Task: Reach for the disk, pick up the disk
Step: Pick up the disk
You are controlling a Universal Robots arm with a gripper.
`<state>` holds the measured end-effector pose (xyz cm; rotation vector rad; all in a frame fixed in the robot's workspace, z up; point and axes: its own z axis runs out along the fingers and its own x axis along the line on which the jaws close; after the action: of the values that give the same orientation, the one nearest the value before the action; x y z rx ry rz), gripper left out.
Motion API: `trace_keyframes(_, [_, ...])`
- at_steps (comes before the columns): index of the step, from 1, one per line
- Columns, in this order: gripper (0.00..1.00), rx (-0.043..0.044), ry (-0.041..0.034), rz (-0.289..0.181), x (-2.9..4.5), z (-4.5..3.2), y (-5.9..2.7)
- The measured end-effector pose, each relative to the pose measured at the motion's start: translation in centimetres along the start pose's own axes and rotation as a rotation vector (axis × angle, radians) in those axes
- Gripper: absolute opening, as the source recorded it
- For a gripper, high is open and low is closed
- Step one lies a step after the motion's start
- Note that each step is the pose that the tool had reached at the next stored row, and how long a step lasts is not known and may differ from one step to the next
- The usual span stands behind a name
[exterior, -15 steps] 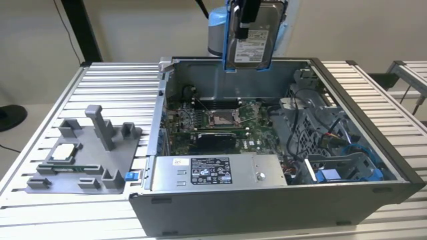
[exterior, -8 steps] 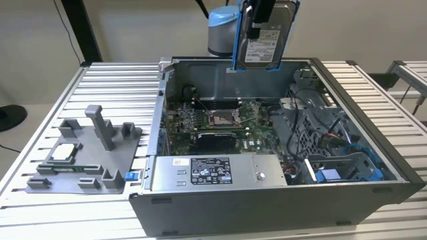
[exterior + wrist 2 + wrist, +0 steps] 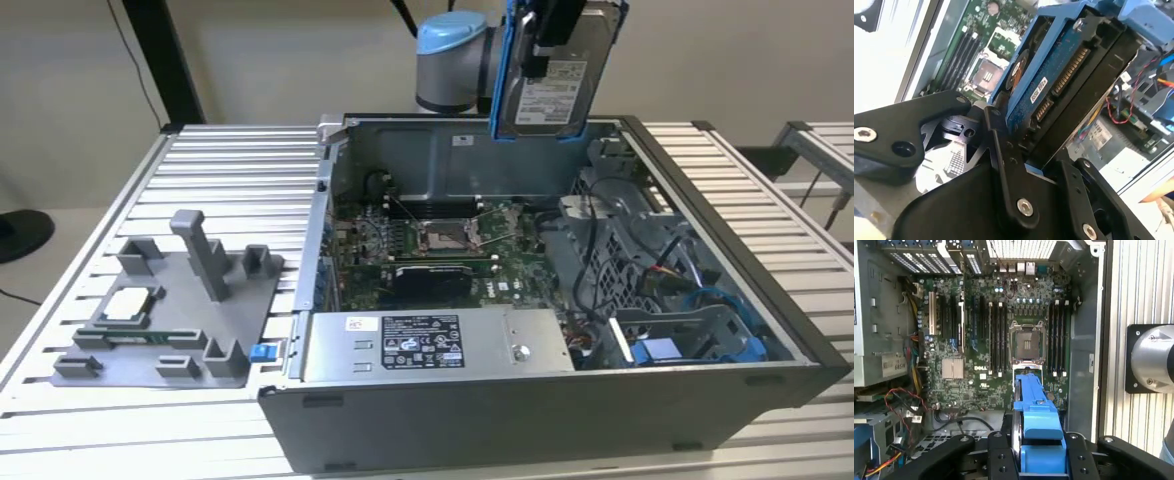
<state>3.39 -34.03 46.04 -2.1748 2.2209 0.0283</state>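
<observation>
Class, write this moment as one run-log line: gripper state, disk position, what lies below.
gripper: shut on disk | disk: lifted, held upright above open computer case | below: motherboard

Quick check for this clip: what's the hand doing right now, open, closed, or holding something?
Hand: closed on the disk, holding it upright in the air above the open computer case.
</observation>
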Motion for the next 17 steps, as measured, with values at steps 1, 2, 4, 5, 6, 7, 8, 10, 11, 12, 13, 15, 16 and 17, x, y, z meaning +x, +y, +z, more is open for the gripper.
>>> trace_keyframes(1, [0.00, 0.0000, 0.0000, 0.000, -0.01, 0.00, -0.35])
trace_keyframes(2, [0.00, 0.0000, 0.0000, 0.000, -0.01, 0.01, -0.70])
trace_keyframes(4, [0.00, -0.0001, 0.0001, 0.000, -0.03, 0.01, -1.38])
trace_keyframes(5, [0.00, -0.0001, 0.0001, 0.000, -0.04, 0.01, -1.73])
trace_keyframes(6, [0.00, -0.0001, 0.0000, 0.000, -0.04, 0.02, -2.10])
trace_keyframes(7, [0.00, -0.0001, 0.0001, 0.000, -0.05, 0.02, -2.41])
trace_keyframes(8, [0.00, -0.0001, 0.0000, 0.000, -0.06, 0.03, -2.75])
trace_keyframes(10, [0.00, -0.0001, -0.0001, -0.001, -0.07, 0.04, -3.38])
trace_keyframes(11, [0.00, -0.0001, 0.0000, -0.001, -0.08, 0.04, -3.67])
trace_keyframes(12, [0.00, -0.0001, 0.0000, -0.001, -0.08, 0.04, -3.97])
trace_keyframes(13, [0.00, -0.0002, -0.0001, -0.001, -0.09, 0.05, -4.19])
trace_keyframes(15, [0.00, -0.0001, 0.0000, -0.001, -0.10, 0.05, -4.58])
trace_keyframes(16, [0.00, -0.0001, -0.0001, -0.001, -0.10, 0.06, -4.75])
trace_keyframes(17, [0.00, -0.0001, -0.0001, -0.001, -0.10, 0.06, -4.91])
